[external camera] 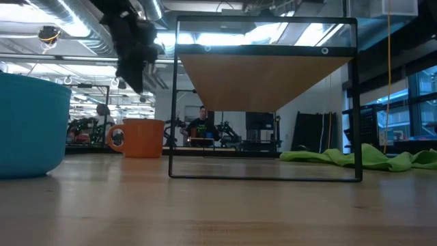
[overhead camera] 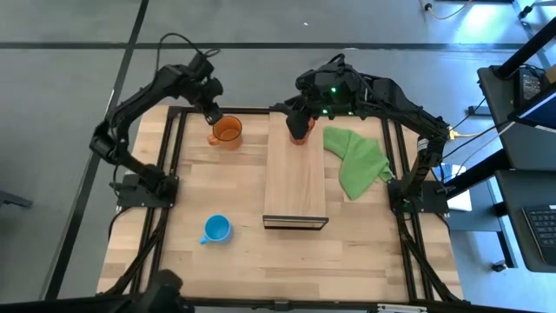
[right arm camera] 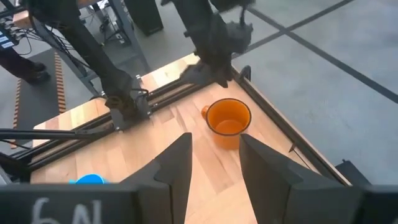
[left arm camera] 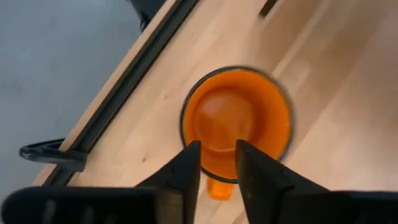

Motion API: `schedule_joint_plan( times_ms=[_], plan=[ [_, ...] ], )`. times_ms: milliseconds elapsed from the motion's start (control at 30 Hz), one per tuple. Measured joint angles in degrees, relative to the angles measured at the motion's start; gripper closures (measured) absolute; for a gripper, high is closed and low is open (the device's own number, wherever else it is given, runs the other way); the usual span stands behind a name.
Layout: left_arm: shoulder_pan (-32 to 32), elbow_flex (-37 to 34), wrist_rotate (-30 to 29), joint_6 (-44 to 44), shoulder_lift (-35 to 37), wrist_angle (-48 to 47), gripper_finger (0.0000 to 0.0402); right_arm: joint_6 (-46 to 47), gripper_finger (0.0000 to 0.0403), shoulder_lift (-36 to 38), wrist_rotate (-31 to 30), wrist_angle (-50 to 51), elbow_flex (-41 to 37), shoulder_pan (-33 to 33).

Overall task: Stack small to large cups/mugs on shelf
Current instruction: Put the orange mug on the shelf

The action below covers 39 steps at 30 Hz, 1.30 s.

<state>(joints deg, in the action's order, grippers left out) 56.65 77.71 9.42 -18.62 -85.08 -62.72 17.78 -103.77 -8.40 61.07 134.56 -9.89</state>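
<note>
The orange handled mug (overhead camera: pixel 227 131) stands upright on the table at the far left; it also shows in the low view (external camera: pixel 140 138). My left gripper (overhead camera: pixel 212 116) hangs open above it, its fingers (left arm camera: pixel 186 168) over the handle side (left arm camera: pixel 217 186), clear of the mug in the low view (external camera: pixel 136 65). The reddish-brown cup (overhead camera: pixel 300 132) stands on the far end of the shelf (overhead camera: pixel 295 178). My right gripper (overhead camera: pixel 298 117) is open right above it; nothing shows between its fingers in the right wrist view (right arm camera: pixel 214 149). The light blue mug (overhead camera: pixel 215 229) stands on the table near the front left.
A green cloth (overhead camera: pixel 357 158) lies crumpled on the table to the right of the shelf. The shelf stands raised on a dark frame (external camera: pixel 172 102). The table's dark frame rails (overhead camera: pixel 174 148) run along both sides. A person (external camera: pixel 202 126) sits in the room beyond.
</note>
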Motion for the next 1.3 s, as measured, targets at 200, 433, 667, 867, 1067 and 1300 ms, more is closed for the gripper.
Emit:
schedule_joint_plan(
  times_ms=[200,433,667,867,1067,1300],
  plan=[
    [-1.56,-0.04,-3.95,-2.45,-3.69,3.39,0.0270,0.11,0.0269,0.00,0.04,0.08,0.00,0.00],
    [-1.71,-0.02,-1.13,-6.17,-7.07,4.14,0.0269,0.20,0.0269,0.00,0.99,0.21,0.00,0.02],
    [-2.09,-0.07,-2.58,-14.96,-10.14,3.92,0.0270,0.42,0.0269,0.00,1.08,1.54,0.00,0.02],
    [-2.21,-0.07,-2.39,-22.19,-11.19,4.99,0.0270,2.64,0.0269,0.02,1.09,1.91,0.00,0.15],
    [-2.21,-0.79,-2.40,-24.30,-11.39,6.77,0.0270,2.72,0.0269,0.02,1.07,2.35,0.00,0.70],
    [-2.02,-3.71,-6.61,-25.60,-11.41,9.74,0.0270,1.53,0.0269,0.02,1.08,3.68,0.00,0.72]
  ],
)
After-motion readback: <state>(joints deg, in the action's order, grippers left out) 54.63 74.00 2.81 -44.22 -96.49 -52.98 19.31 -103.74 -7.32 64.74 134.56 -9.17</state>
